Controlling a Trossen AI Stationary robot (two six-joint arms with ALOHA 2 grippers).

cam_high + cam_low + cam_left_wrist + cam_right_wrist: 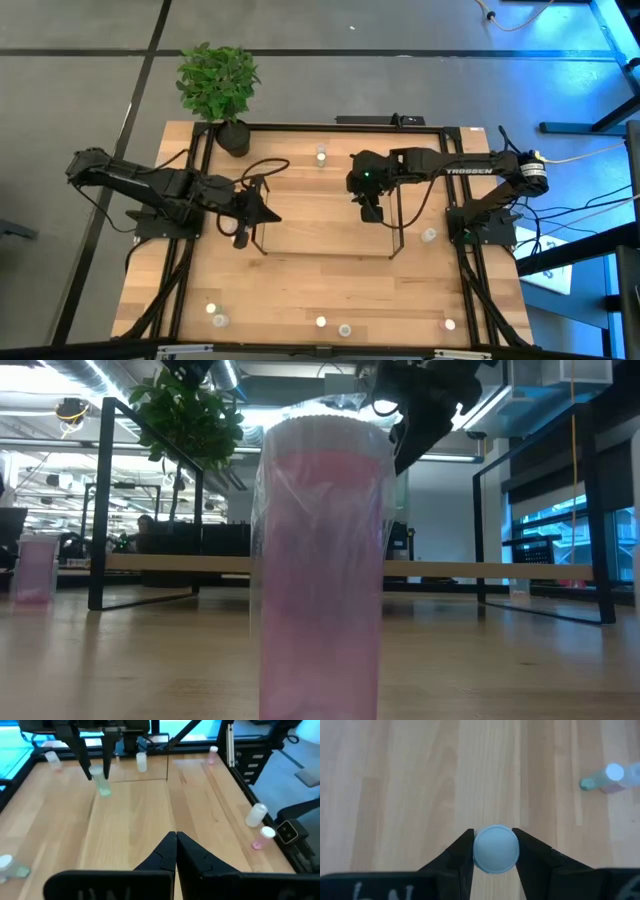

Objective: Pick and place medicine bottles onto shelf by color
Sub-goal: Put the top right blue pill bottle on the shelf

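My right gripper (372, 212) is over the right part of the shelf (356, 228) and is shut on a pale green medicine bottle (103, 784) with a whitish cap. My left gripper (176, 839) is shut and empty over the shelf's left end (262, 232). One bottle (321, 155) stands upright at the shelf's far side. Another (429, 236) is just right of the shelf. Several stand along the table's near edge, among them a pink one (320, 560) close to the low camera. My right gripper pinches the bottle's round whitish cap (495, 848) between its two fingers, one on either side. The fingers come from above, pointing down. The bottle hangs below them, slightly tilted, and looks clear of the wood in the low view (401, 490).
A potted plant (217, 85) stands at the table's far left corner. The black frame posts (465, 250) run along the table's sides. A bottle (610, 774) stands upright on the wood near my right gripper. Two more (257, 815) are by the right frame.
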